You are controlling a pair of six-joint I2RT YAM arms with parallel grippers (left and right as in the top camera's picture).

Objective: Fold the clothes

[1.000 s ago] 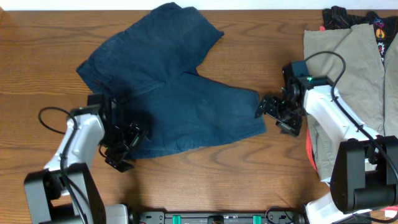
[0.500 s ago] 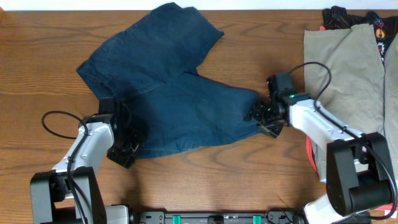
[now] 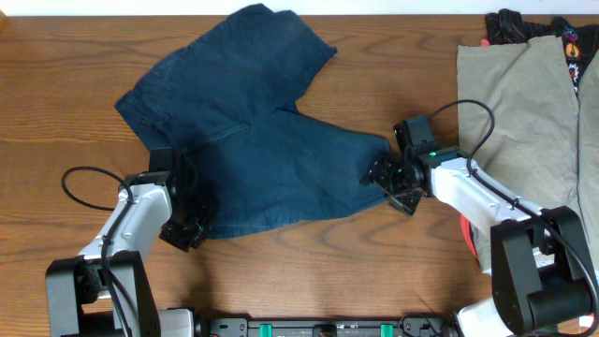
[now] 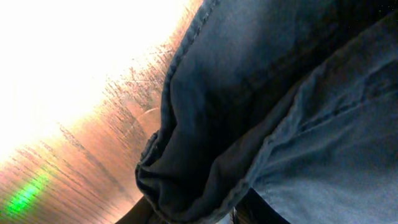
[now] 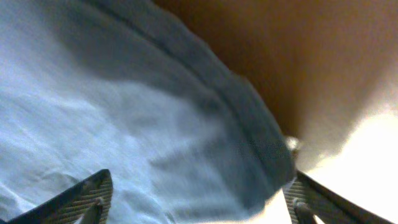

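Note:
The clothes (image 3: 253,140), dark navy shorts, lie spread flat on the wooden table (image 3: 56,75). My left gripper (image 3: 187,225) sits at their lower-left corner. In the left wrist view a bunched fold of the clothes (image 4: 205,168) is between the dark fingers (image 4: 140,214), and the left gripper (image 4: 196,214) is still closing on it. My right gripper (image 3: 387,178) is at the right hem corner. In the right wrist view the right gripper (image 5: 199,208) stands open and wide. The hem of the clothes (image 5: 249,137) lies between its ridged pads (image 5: 87,196), and neither pad presses on it.
A khaki-beige garment (image 3: 524,103) lies at the right edge, under the right arm's base. A black garment with red print (image 3: 510,23) sits partly under it at the back right. A black bar (image 3: 318,328) runs along the table's front edge.
The left gripper slid in onto the lower-left corner and began closing on the cloth. The right gripper moved left onto the right hem corner, with its jaws still wide apart.

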